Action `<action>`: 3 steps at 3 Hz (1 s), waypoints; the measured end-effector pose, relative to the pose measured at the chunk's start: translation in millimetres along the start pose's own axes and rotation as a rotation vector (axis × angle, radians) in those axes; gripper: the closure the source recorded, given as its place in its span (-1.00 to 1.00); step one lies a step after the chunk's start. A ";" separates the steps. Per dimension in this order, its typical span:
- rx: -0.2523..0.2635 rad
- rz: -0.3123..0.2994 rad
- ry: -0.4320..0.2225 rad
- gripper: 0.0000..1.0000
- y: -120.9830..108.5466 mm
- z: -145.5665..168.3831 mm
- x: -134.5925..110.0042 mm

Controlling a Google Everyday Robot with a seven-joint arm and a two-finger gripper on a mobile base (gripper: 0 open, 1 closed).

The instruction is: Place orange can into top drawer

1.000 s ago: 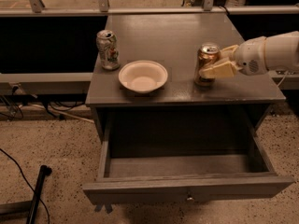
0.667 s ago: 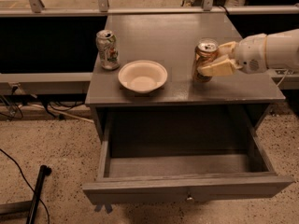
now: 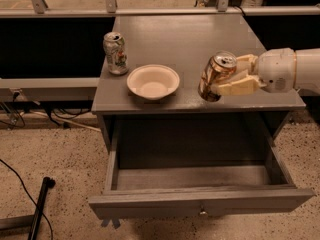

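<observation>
Now the fingers (image 3: 239, 87) are closed narrowly on the orange can (image 3: 215, 76), one cream finger across its near side and the other behind it, so the gripper (image 3: 226, 75) holds the can by its body. Compared with a second ago, the can no longer stands upright: it leans, with its silver top toward the gripper and its bottom swung out toward the front edge of the table (image 3: 175, 34). It has also come a little forward. I judge that the lift has begun and the grasp is good enough to carry; whether the bottom rim still touches the table I cannot tell. The arm (image 3: 295, 71) reaches in from the right, low over the table. Left of the orange can, near but apart, sits a white bowl (image 3: 153, 81), and further left stands a silver-white can (image 3: 115, 53); neither has moved. Below, the top drawer (image 3: 150, 204) is pulled open, its knob (image 3: 202, 211) at the front. What is left, I think, is to bring the can past the table edge and down into the drawer
</observation>
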State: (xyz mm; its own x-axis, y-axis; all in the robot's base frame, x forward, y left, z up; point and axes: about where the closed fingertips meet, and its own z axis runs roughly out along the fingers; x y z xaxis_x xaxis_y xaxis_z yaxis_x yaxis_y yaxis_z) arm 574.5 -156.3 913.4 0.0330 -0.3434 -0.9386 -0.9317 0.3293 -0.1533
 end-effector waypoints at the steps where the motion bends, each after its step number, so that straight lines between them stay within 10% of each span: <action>1: -0.099 0.107 -0.010 1.00 54.3 -1.4 18.1; 3: -0.139 0.179 0.312 1.00 122.2 -20.9 85.5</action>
State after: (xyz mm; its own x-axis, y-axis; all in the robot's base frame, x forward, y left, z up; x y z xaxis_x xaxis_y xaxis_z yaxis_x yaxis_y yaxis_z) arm 455.9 -163.8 820.9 -0.2266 -0.5495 -0.8042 -0.9535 0.2937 0.0680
